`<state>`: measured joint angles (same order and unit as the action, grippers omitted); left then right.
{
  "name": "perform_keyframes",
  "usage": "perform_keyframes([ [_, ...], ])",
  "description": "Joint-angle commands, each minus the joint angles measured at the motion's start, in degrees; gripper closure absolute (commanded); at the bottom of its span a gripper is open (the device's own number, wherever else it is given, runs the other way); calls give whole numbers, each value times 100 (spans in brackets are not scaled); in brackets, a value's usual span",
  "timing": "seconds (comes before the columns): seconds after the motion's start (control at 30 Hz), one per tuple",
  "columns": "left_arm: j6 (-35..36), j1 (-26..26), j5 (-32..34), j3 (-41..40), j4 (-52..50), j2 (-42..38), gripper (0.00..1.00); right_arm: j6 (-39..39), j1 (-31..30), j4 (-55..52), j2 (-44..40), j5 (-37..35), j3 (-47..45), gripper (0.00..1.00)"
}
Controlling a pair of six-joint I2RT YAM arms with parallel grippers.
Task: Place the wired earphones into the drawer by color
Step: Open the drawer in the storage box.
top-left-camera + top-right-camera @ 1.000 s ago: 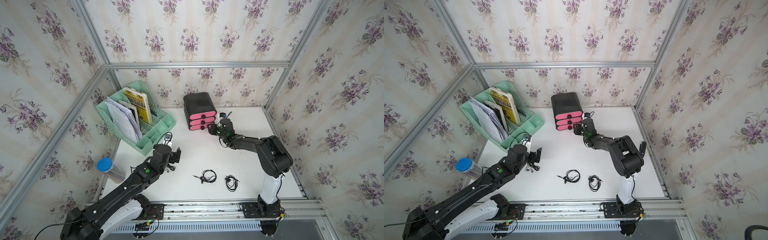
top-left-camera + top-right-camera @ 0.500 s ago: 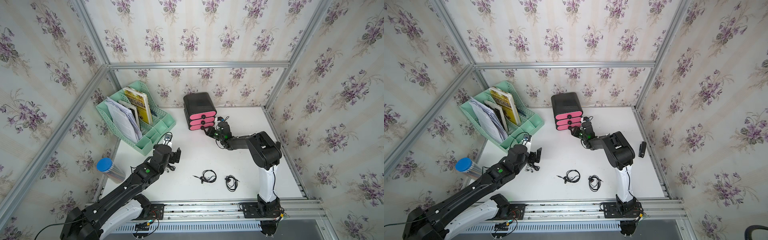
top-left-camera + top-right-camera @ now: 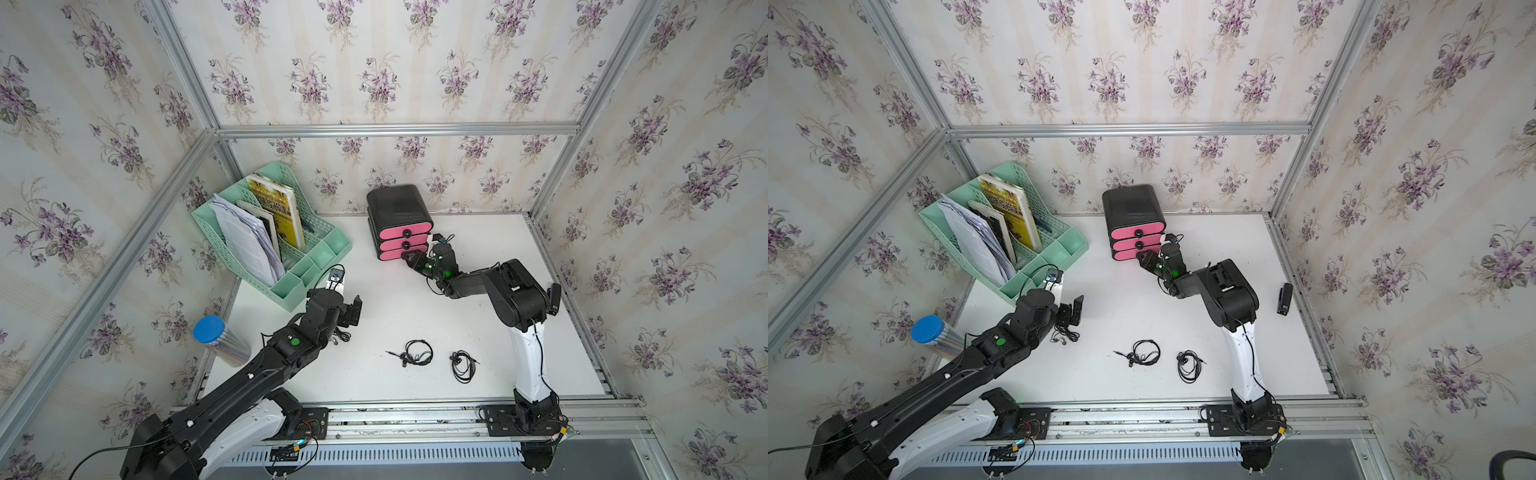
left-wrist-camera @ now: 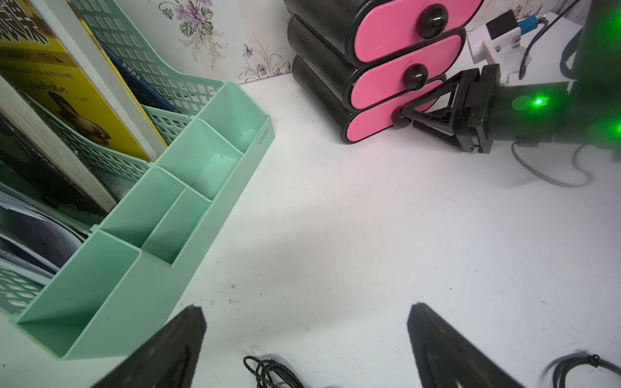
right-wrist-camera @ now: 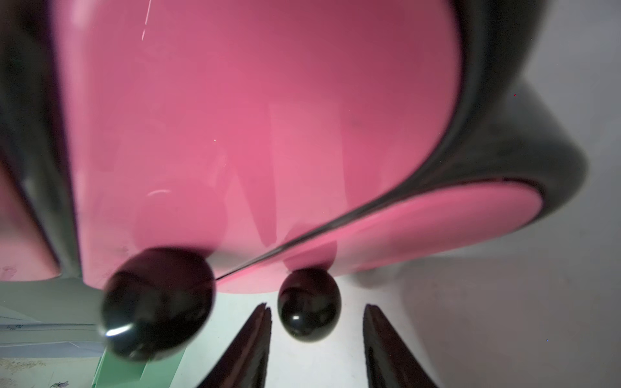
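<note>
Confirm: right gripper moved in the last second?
Yes: the right gripper edged toward the drawer unit, its jaws now flanking the bottom drawer knob.

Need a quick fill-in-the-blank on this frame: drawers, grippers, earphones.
1. The drawer unit has ___ pink drawer fronts.
2. The right gripper has its jaws either side of the knob of the ___ drawer.
3. The two earphone bundles mid-table are ___ in colour.
4. The left gripper is ___ and holds nothing.

Missing words: three; bottom; black; open.
</note>
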<state>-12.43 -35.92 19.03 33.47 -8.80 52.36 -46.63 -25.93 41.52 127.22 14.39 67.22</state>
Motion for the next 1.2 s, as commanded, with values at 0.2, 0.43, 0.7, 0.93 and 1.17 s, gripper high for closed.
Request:
perform_keyframes([
  [0.2, 13, 7, 6, -2, 180, -9, 1, -331, -4, 432, 266, 107, 209, 58],
  [0.43, 15, 6, 2, 4, 169, -15, 1, -614, -7, 724, 373, 108, 204, 61],
  [0.7, 15, 9, 6, 9, 161, -26, 1, -602, -1, 787, 204, 15, -5, 67],
  [0.93, 5, 11, -11, 7, 151, -41, 1, -540, 1, 828, -160, -2, -478, 67],
  [1.17, 4, 7, -21, 6, 142, -47, 1, -385, 0, 784, -609, 6, -1098, 67],
])
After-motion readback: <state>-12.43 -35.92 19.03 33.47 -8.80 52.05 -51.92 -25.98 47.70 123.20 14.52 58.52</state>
